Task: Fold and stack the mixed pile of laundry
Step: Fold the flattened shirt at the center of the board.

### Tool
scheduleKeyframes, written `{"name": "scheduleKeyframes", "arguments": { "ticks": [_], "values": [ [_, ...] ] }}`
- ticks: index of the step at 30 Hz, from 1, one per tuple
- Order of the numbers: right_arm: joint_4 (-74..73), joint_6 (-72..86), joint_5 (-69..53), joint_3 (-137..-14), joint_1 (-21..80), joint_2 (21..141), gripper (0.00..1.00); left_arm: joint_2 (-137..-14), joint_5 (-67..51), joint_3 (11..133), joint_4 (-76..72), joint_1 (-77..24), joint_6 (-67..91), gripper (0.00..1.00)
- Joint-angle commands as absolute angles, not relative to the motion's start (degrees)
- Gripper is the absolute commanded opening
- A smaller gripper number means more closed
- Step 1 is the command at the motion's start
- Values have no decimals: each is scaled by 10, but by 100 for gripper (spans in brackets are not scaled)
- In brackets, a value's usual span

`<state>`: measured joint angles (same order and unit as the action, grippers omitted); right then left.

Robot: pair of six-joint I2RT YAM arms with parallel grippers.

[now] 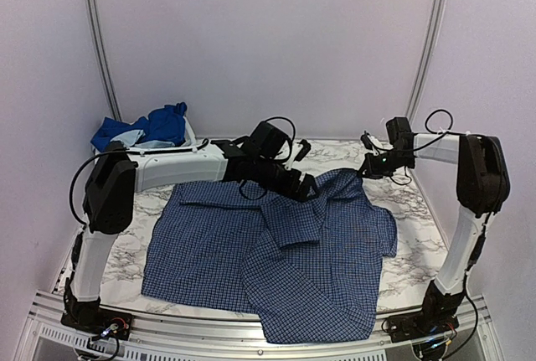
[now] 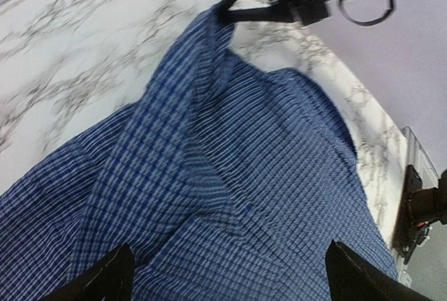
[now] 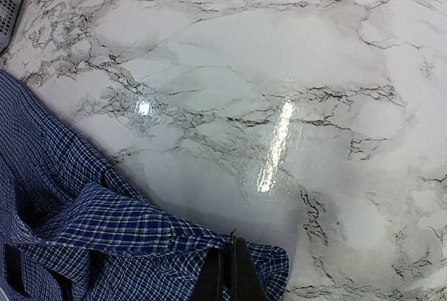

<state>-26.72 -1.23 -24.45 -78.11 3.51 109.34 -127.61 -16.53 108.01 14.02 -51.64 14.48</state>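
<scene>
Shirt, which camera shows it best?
The top view: nearly the whole shirt shows there, spread out. The left wrist view shows only a close-up of its folds; the right wrist view, just one corner.

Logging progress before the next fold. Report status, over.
Status: left end effector open above checked shirt; right end effector shut on its far edge. Shirt spread on table. Blue clothes on far-left basket, not obstructing.

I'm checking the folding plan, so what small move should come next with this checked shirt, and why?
Probably draw the right hand outward: it is shut on the shirt at its far edge, the cloth there is rumpled, and the left hand hangs open above it, holding nothing.
</scene>
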Motion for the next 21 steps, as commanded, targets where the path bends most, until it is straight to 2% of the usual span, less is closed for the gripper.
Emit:
{"name": "scheduleKeyframes", "arguments": {
  "ticks": [1, 7, 9, 11, 14, 19, 21],
  "values": [
    [-227, 12, -236, -791, 32, 1093, 0, -1256, -106, 1026, 142, -469, 195, 99],
    [-229, 13, -227, -812, 31, 1105, 0, -1266, -143, 981, 138, -428, 212, 99],
    [-229, 15, -223, -823, 32, 1114, 0, -1269, -158, 973, 136, -426, 210, 96],
    [-235, 17, -219, -839, 32, 1126, 0, -1275, -182, 967, 128, -424, 210, 90],
    [-238, 17, -210, -862, 32, 1142, 0, -1291, -229, 968, 112, -424, 216, 74],
    [-245, 16, -205, -896, 32, 1166, 0, -1319, -260, 997, 107, -424, 225, 58],
    [-245, 18, -207, -903, 32, 1171, 0, -1325, -269, 1008, 106, -425, 227, 47]
  ]
}}
